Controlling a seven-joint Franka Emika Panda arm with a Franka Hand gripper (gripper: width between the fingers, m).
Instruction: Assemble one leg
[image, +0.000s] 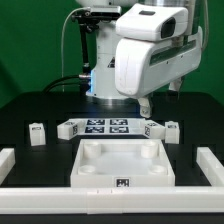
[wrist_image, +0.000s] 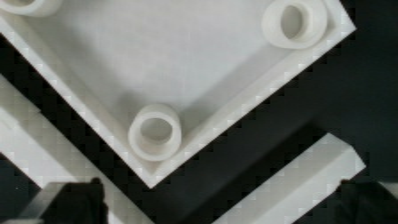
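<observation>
Four legs, small stubby white posts with tags, stand on the black table: two at the exterior view's left (image: 37, 131) and two at its right (image: 152, 130) (image: 172, 130). No leg shows in the wrist view. My gripper (wrist_image: 217, 205) is open and empty, its dark fingertips (wrist_image: 71, 205) far apart. It hangs high above a corner of the white square panel (wrist_image: 178, 60), where three round corner holes (wrist_image: 157, 131) (wrist_image: 295, 22) show. In the exterior view the panel (image: 122, 165) lies at front centre, and both fingers show below the big white hand (image: 150, 60).
The marker board (image: 105, 127) lies behind the panel, between the legs. White rails run along the exterior view's left (image: 14, 158), right (image: 212, 162) and front (image: 60, 204). Two rails show in the wrist view (wrist_image: 302, 185).
</observation>
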